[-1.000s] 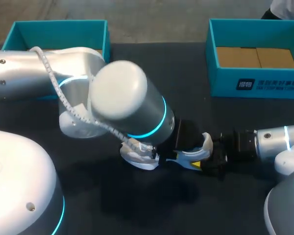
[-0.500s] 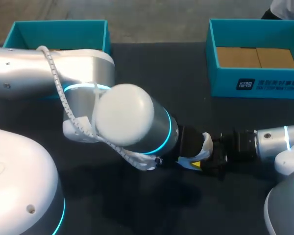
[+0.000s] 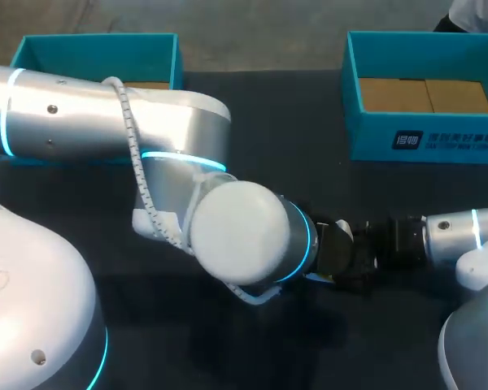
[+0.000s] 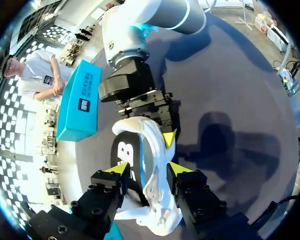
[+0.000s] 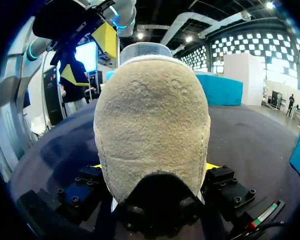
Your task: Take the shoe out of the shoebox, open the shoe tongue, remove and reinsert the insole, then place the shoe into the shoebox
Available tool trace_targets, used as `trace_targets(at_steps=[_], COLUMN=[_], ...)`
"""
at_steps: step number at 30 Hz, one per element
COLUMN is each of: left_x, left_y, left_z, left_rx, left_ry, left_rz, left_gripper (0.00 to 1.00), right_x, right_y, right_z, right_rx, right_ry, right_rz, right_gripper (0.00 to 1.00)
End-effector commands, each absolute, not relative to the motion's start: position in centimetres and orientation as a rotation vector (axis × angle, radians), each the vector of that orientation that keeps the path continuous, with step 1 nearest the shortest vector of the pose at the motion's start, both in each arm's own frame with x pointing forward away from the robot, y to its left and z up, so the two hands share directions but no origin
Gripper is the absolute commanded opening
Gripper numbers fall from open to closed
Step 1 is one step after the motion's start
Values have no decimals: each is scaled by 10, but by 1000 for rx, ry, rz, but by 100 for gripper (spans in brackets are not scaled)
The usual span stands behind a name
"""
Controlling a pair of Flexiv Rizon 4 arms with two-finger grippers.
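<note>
The white shoe [image 4: 157, 155] lies on the dark table with its black insole showing. My left gripper [image 4: 148, 168] straddles its middle from above, both yellow tips against its sides. My right gripper [image 5: 154, 167] is closed on the heel end, and the beige heel [image 5: 152, 115] fills the right wrist view. In the head view my left arm hides nearly all of the shoe; only a white sliver [image 3: 341, 231] shows beside the right gripper [image 3: 346, 258].
A teal shoebox [image 3: 427, 142] with a brown cardboard floor stands at the back right. A second teal box [image 3: 98, 49] stands at the back left, partly behind my left arm. My left arm's elbow [image 3: 240, 231] hangs over the table's middle.
My left arm's elbow has swung right and toward the front, now covering the shoe in the head view. The right arm has stayed in place.
</note>
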State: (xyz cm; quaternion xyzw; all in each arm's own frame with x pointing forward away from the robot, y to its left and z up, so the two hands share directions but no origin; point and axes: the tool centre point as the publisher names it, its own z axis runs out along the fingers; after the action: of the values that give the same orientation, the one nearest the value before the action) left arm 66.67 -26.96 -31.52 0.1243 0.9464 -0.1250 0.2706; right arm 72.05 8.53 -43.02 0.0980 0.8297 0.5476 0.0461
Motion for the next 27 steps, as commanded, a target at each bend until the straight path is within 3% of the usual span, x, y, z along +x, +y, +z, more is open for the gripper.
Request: trace_targets(at_steps=[1,27], left_x=[660,688], left_y=[-275,-290], left_z=[-318,-336], left_rx=[313,279], left_ry=[2514,2451], left_rz=[-306,-255], left_gripper=[47,47], right_x=[720,720], right_y=[86,86], right_z=[-430,-430], right_rx=[300,300], right_ry=[2536,2536], right_rz=[1667,1667], right_gripper=[0,0])
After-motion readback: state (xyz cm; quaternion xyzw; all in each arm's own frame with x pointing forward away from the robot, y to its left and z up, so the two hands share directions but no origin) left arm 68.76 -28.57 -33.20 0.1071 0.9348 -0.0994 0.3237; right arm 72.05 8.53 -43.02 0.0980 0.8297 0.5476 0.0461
